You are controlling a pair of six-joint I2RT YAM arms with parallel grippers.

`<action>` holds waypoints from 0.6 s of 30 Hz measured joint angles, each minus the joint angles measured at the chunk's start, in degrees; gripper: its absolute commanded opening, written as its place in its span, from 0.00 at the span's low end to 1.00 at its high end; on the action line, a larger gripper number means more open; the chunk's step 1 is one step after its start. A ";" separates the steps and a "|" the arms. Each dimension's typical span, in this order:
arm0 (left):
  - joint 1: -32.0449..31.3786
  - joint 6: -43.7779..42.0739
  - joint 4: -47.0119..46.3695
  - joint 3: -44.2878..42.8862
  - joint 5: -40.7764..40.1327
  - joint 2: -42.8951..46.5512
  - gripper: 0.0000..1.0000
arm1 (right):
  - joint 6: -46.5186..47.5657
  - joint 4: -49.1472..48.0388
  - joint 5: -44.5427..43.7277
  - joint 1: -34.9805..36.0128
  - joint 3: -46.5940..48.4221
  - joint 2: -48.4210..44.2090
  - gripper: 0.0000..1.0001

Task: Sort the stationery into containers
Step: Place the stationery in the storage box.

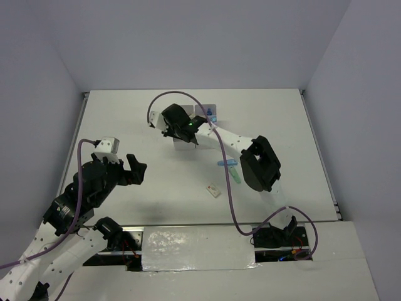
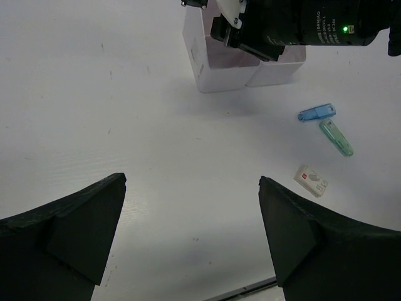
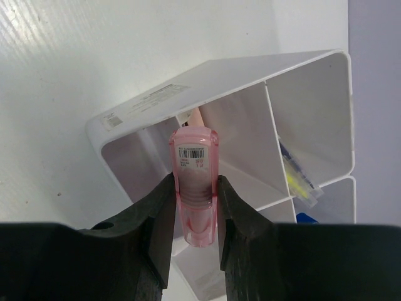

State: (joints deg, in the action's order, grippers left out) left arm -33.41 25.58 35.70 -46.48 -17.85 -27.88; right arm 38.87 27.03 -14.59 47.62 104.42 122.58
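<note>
My right gripper [image 3: 194,202] is shut on a pink translucent marker [image 3: 194,179] with a barcode label. It holds the marker over a corner compartment of the white compartment block [image 3: 219,81]. A yellow pen [image 3: 301,182] lies in a neighbouring compartment, and something blue [image 3: 304,218] shows in another. In the top view the right gripper [image 1: 182,128] covers most of the block [image 1: 183,145]. A blue marker [image 1: 227,163], a green marker [image 1: 235,175] and a white eraser [image 1: 214,190] lie on the table. My left gripper [image 1: 135,168] is open and empty, left of them.
The left wrist view shows the block [image 2: 216,72] at the far side, with the blue marker [image 2: 316,113], green marker [image 2: 336,138] and eraser [image 2: 311,180] to the right. The right arm's purple cable [image 1: 222,169] arcs over the table. Grey walls enclose the table.
</note>
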 measured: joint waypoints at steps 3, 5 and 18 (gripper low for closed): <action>0.00 -0.04 -0.04 0.00 0.26 0.00 0.99 | -0.24 -0.26 -0.26 0.02 0.72 0.55 0.41; 0.02 -0.07 -0.11 0.00 0.44 0.00 0.99 | -0.44 0.22 -0.24 0.02 0.96 0.96 0.44; 0.31 -0.13 -0.17 0.00 1.22 -0.07 0.99 | -3.21 1.73 0.85 0.02 0.79 0.87 0.49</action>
State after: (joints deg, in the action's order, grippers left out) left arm -33.10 25.45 35.53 -46.48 -16.62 -27.94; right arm 35.66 28.75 -13.74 47.64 105.21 123.46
